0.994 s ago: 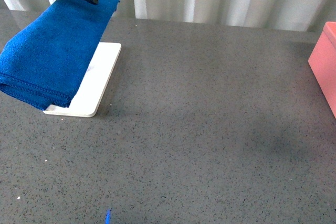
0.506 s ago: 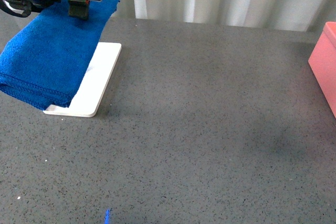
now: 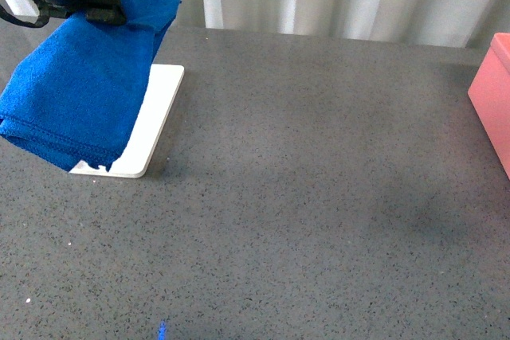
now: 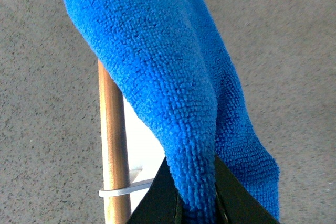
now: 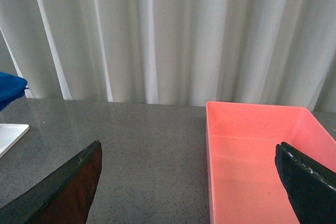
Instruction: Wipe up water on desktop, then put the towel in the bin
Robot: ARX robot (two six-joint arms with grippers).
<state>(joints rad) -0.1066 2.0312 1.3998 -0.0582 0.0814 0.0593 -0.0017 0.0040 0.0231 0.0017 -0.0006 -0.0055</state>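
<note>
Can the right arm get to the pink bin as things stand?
Probably yes. The right end effector is open and faces the salmon-pink straight-sided plastic bin, with only speckled dark grey desktop between. The left end effector, shut on the fluffy royal-blue towel, is well away.

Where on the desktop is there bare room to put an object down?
The broad desktop between the white tray and the bin is bare. The far left is crowded: the left gripper holds the towel over the tray.

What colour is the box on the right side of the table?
The box is salmon pink; the right wrist view shows it best.
</note>
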